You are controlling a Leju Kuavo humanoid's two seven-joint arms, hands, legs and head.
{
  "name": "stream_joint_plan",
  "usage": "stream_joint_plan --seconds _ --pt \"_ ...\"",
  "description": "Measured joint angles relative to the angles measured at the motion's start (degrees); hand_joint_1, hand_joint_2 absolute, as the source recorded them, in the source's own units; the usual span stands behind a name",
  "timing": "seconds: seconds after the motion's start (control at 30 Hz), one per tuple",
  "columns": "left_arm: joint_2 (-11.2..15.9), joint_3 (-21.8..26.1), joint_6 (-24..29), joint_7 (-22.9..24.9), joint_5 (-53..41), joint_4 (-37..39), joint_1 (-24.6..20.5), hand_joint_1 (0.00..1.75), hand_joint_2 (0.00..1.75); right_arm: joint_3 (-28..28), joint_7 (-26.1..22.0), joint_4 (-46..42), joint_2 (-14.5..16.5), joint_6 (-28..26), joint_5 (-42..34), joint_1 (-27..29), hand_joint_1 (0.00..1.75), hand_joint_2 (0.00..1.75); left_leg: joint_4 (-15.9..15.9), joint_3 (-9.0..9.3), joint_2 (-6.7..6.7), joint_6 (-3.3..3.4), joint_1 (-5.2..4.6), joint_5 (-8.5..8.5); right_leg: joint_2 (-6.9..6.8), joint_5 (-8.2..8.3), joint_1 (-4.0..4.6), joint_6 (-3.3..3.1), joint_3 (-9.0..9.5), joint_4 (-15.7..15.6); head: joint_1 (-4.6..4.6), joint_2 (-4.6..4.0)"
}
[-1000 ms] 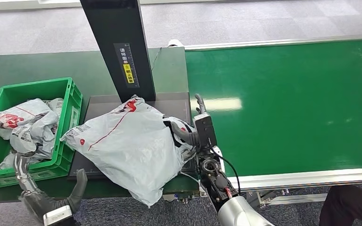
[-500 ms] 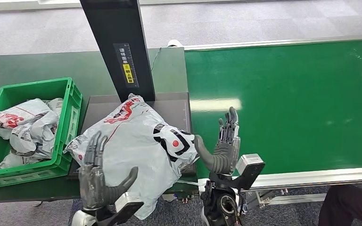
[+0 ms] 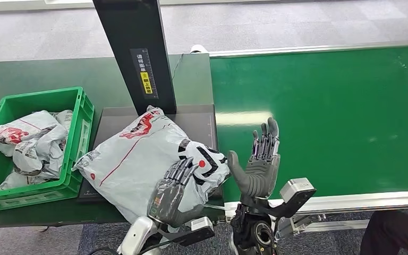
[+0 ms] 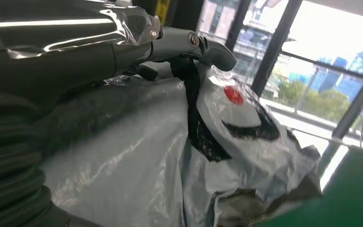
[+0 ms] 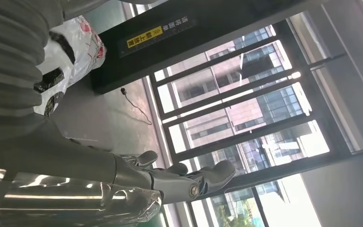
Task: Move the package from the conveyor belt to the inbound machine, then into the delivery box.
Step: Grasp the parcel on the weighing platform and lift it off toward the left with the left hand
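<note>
A grey plastic package (image 3: 133, 159) with red and black print lies on the dark plate of the inbound machine (image 3: 196, 118), at the foot of its black post (image 3: 135, 53). My left hand (image 3: 172, 192) rests flat on the package's near right end, fingers stretched over the black print. In the left wrist view those fingers (image 4: 189, 42) lie across the package (image 4: 246, 118). My right hand (image 3: 258, 164) stands upright and open just right of the package, apart from it, at the conveyor belt's (image 3: 329, 117) near left corner. The right wrist view shows its spread fingers (image 5: 170, 179) holding nothing.
A green crate (image 3: 83, 114) at the left holds several grey packages (image 3: 26, 141). It stands close beside the machine's plate. The belt's metal rail (image 3: 350, 201) runs along the near edge. A person's dark clothing (image 3: 396, 231) shows at the lower right.
My left hand has moved right along the package's near side onto its right end. My right hand has lifted slightly and stays open. The package has barely shifted.
</note>
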Motion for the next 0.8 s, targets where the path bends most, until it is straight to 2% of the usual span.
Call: stream_joint_plan --seconds 0.17,0.37,0.5,0.8 --pt "-0.8 -1.6 0.3 -0.8 0.7 9.0 -3.2 0.0 1.75 -0.3 0.1 -1.8 0.0 0.3 0.0 0.9 0.0 1.75 0.0 0.03 0.09 0.0 0.0 -0.01 0.06 0.0 0.0 0.0 -0.01 0.0 0.01 0.0" --pt "-1.0 -2.6 -1.1 -0.8 -0.1 13.1 -4.5 0.0 1.75 -0.4 0.1 -2.9 0.0 0.5 0.0 1.4 0.0 1.75 0.0 0.05 0.06 0.0 0.0 -0.01 0.06 0.0 0.0 0.0 0.02 0.0 0.0 0.0" --pt "-1.1 -3.8 -2.7 -0.8 -1.2 14.7 -5.4 1.68 1.75 -0.4 0.2 -4.5 0.0 0.9 0.3 2.4 0.0 1.75 0.0 0.1 0.04 0.0 0.0 -0.01 0.05 0.0 0.0 0.0 0.08 0.0 0.01 0.0" --pt "-1.2 -5.3 -2.1 -1.3 -0.5 15.2 -6.7 1.73 1.75 -0.6 1.4 -7.4 -0.1 2.6 1.6 4.1 0.0 1.75 0.0 0.31 0.05 0.0 0.0 -0.02 0.05 0.0 0.0 0.0 0.28 0.0 0.02 0.0"
